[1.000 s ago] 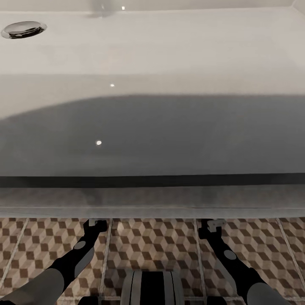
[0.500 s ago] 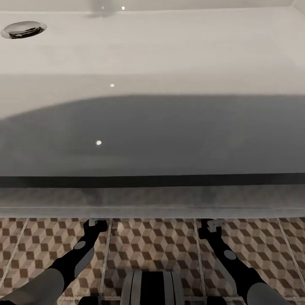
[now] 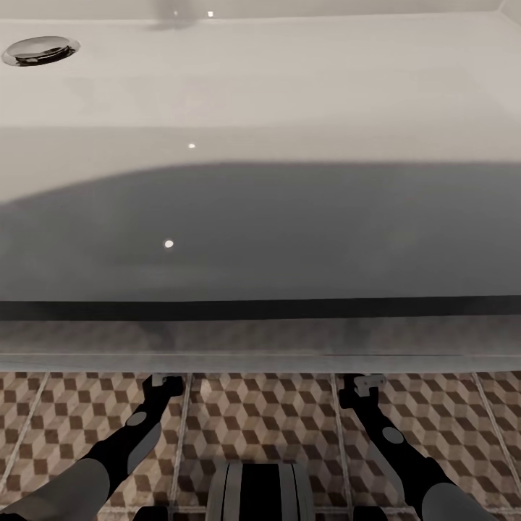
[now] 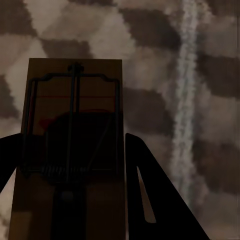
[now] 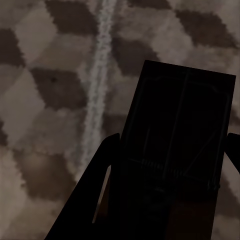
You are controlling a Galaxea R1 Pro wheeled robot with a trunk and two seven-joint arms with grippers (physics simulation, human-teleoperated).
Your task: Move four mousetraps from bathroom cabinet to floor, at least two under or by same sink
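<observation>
In the left wrist view a brown wooden mousetrap (image 4: pixel 72 115) with wire and a red mark sits between the dark fingers (image 4: pixel 150 200) of my left gripper (image 3: pixel 165 381), which is shut on it, close above the cube-patterned bathroom floor (image 3: pixel 260 412). A second mousetrap (image 5: pixel 182 135), dark in shadow, is clamped in my right gripper (image 3: pixel 362 383) over the same tiles. Both grippers reach just under the front edge of the white sink (image 3: pixel 260 87), whose chrome drain (image 3: pixel 40 49) lies at the far left. The cabinet is out of view.
The sink's front rim (image 3: pixel 260 340) overhangs both gripper tips and hides what lies beneath it. Pale grout lines (image 4: pixel 184 90) cross the tiles beside each trap. My own trunk (image 3: pixel 259 492) stands between the two arms.
</observation>
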